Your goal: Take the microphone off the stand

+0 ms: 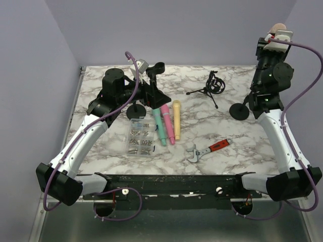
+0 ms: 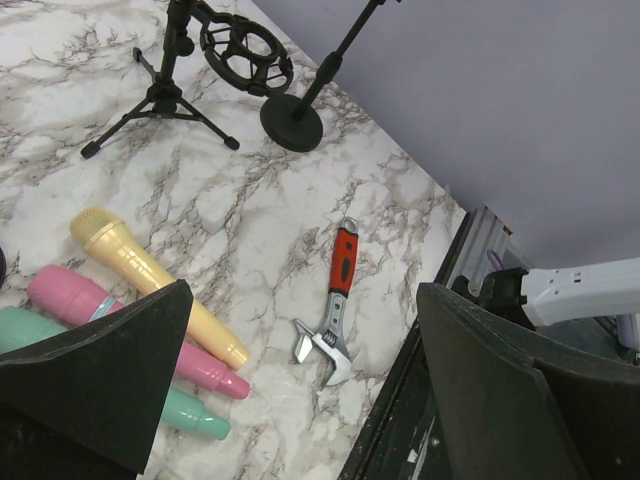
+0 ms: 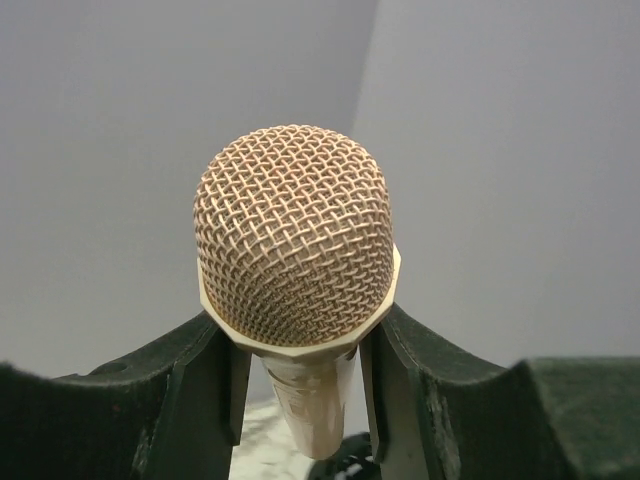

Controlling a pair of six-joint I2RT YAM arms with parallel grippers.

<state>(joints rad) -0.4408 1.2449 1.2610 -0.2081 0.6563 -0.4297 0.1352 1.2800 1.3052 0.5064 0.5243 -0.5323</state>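
While the right gripper [image 3: 308, 335] is clamping, jaws narrowed, the beige microphone [image 3: 295, 235] by its smooth handle just under the mesh head, high over the table's [image 1: 237, 161] far right corner by the round-base stand [image 1: 239, 111], the mic is likely handling light, rigid and slippery, and the left gripper [image 2: 305, 290] is gaping wide, empty.

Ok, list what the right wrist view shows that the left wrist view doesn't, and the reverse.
Only the right wrist: the microphone, mesh head up, between the right tool's fingers. Only the left wrist: the red-handled wrench, yellow microphone, pink microphone, green microphone, tripod stand, round-base stand, and the open left tool. Both: the marble table, a mere sliver in the right wrist view, and the grey wall.
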